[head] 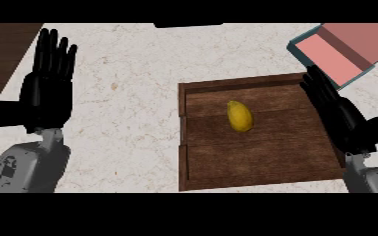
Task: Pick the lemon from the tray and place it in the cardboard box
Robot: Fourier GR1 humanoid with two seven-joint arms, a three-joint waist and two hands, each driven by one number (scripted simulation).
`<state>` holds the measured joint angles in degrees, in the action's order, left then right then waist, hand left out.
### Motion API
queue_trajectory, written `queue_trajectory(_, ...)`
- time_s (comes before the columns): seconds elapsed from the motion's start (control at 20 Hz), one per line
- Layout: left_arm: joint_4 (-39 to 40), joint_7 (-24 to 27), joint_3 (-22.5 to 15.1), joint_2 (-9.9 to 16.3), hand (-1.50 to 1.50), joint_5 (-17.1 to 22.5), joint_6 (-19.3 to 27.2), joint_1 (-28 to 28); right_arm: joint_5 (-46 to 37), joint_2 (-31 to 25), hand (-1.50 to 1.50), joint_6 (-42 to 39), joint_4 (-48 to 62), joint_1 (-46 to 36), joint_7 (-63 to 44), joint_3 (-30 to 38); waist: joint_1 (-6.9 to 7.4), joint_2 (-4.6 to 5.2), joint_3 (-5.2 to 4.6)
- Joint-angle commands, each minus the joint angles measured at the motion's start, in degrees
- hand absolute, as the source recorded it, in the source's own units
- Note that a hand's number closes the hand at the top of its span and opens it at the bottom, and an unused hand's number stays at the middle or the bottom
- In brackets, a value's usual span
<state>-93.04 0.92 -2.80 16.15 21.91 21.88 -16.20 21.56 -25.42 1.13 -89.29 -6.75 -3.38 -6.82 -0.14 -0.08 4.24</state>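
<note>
A yellow lemon (239,115) lies near the middle of a brown wooden tray (221,172) on the pale counter. My right hand (341,115) hovers over the tray's right edge, fingers straight, a short way right of the lemon and not touching it. The box (347,50), pink inside with teal walls, sits at the upper right, just beyond the tray's far right corner. At the left edge my left hand (48,82) rests open with fingers up.
A dark wooden surface (15,45) shows at the upper left corner beside the counter. A dark object (188,25) sits at the counter's far edge in the middle.
</note>
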Motion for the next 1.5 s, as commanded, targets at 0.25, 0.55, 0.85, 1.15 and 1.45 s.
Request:
queue_trajectory(0.25,11.95,-3.17,-5.39,5.03,0.0,-9.09,0.2,10.95,-14.43,-1.85,1.5,11.06,-8.5,-7.25,4.18,-0.03,0.16,0.17,-4.45)
queue_trajectory(0.55,15.08,-1.87,-5.24,4.56,0.0,-8.87,-1.0,12.78,-38.18,-2.89,-1.5,28.3,-11.6,3.06,-3.49,-6.55,-1.24,-0.23,-4.44)
queue_trajectory(0.85,15.97,-0.52,-5.42,3.11,0.0,-9.45,-2.07,13.14,-50.1,-9.97,-1.5,22.55,-23.57,8.79,-18.26,-9.39,-0.78,-0.24,-4.38)
queue_trajectory(1.15,18.84,1.39,-5.4,0.87,0.0,-10.5,-1.46,12.23,-50.49,-13.45,-1.5,7.09,-37.21,4.67,-41.37,-10.26,-0.6,-0.16,-4.41)
queue_trajectory(1.45,17.06,-2.76,-5.51,1.34,0.0,-11.05,-1.88,10.5,-44.64,-11.74,-1.5,-7.94,-33.61,-10.61,-55.96,-12.4,0.79,0.06,-4.35)
